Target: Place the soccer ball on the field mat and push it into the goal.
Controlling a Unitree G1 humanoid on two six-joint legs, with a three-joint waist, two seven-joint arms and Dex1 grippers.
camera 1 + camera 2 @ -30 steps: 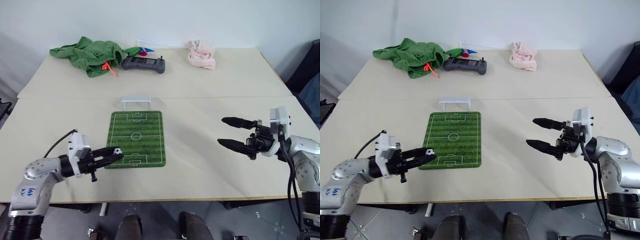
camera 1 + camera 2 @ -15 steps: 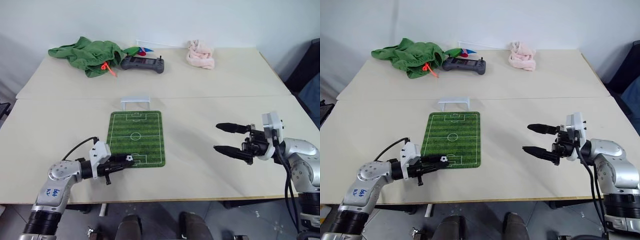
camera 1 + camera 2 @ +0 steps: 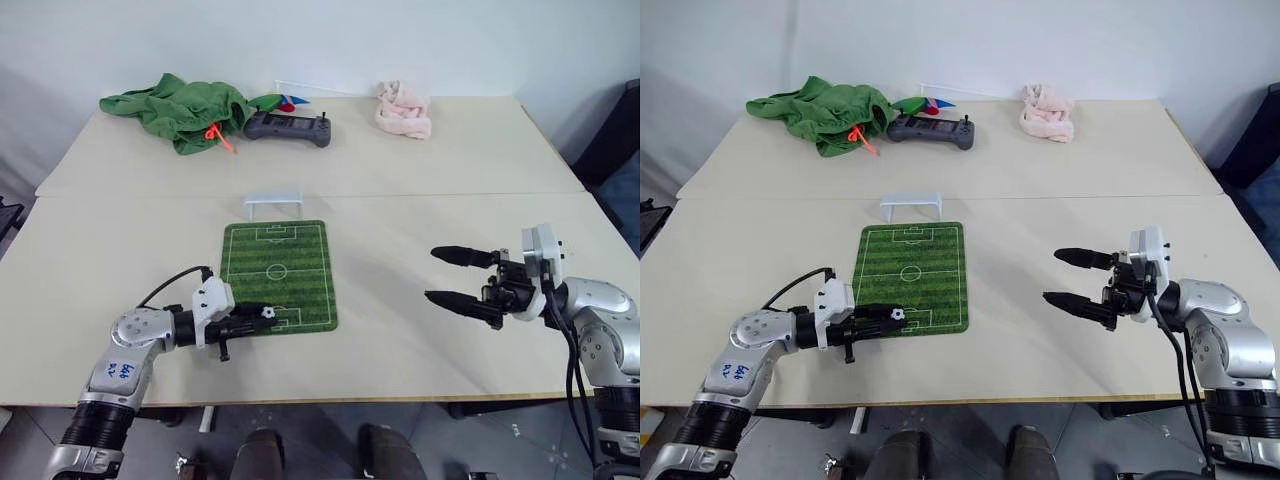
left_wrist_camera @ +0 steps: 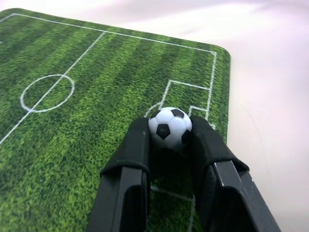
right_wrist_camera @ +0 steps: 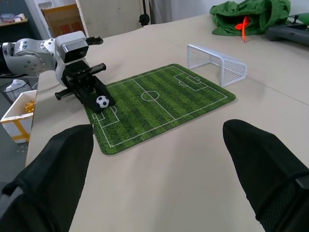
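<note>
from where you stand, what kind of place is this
Probably an indoor lab or test room for tabletop robot trials. Two plain beige tables are pushed together against a bare white wall, a handheld controller lies beside a crumpled green cloth, and a cardboard box sits on the floor behind.

The left tool (gripping the soccer ball) moved toward 3 o'clock, lowering onto the field mat.
</note>
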